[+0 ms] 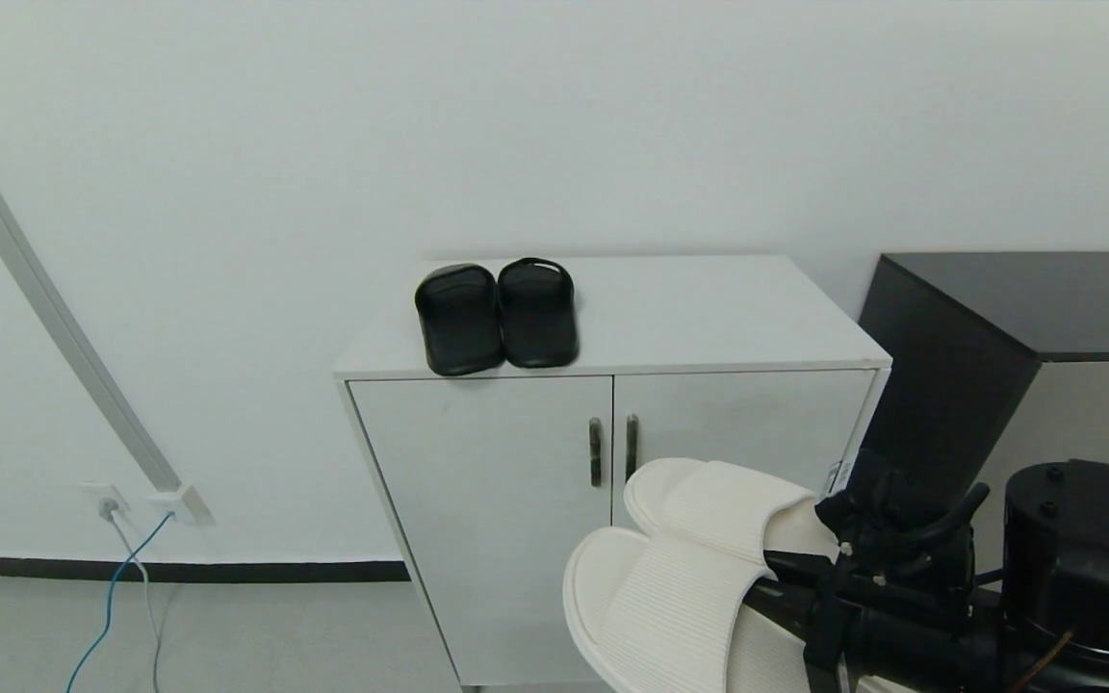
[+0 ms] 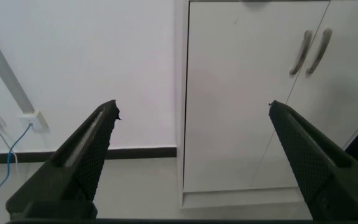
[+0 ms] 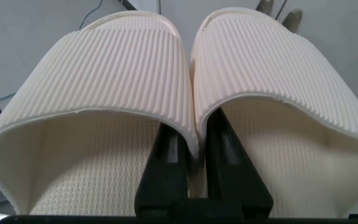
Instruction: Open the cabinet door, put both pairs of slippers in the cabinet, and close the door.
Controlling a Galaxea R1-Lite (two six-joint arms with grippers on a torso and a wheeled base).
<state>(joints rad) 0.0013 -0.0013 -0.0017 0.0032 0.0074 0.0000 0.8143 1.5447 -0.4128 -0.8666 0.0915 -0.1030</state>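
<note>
The right gripper (image 3: pixel 194 134) is clenched on the pair of white slippers (image 1: pixel 699 568). Its two fingers (image 3: pixel 166 168) sit inside the slippers and pinch their adjoining inner walls together. The pair hangs in front of the cabinet (image 1: pixel 487 481), low before its right door (image 1: pixel 737 423), toes pointing toward the cabinet. Whether the toes touch the door cannot be told from these views.

The left gripper (image 2: pixel 193 109) is released, its fingers spread wide. It faces the lower part of the cabinet's left door and is apart from it.

Both cabinet doors are closed. The two vertical handles (image 1: pixel 595 451) stand side by side at the centre seam.

The pair of black slippers (image 1: pixel 497 315) lies on the cabinet top (image 1: pixel 709 308), at its front left, side by side and touching.

A dark unit (image 1: pixel 949 385) stands just beside the cabinet's right side. A wall socket (image 1: pixel 104 498) with a blue cable (image 1: pixel 116 587) sits low on the wall, well to the cabinet's left.
</note>
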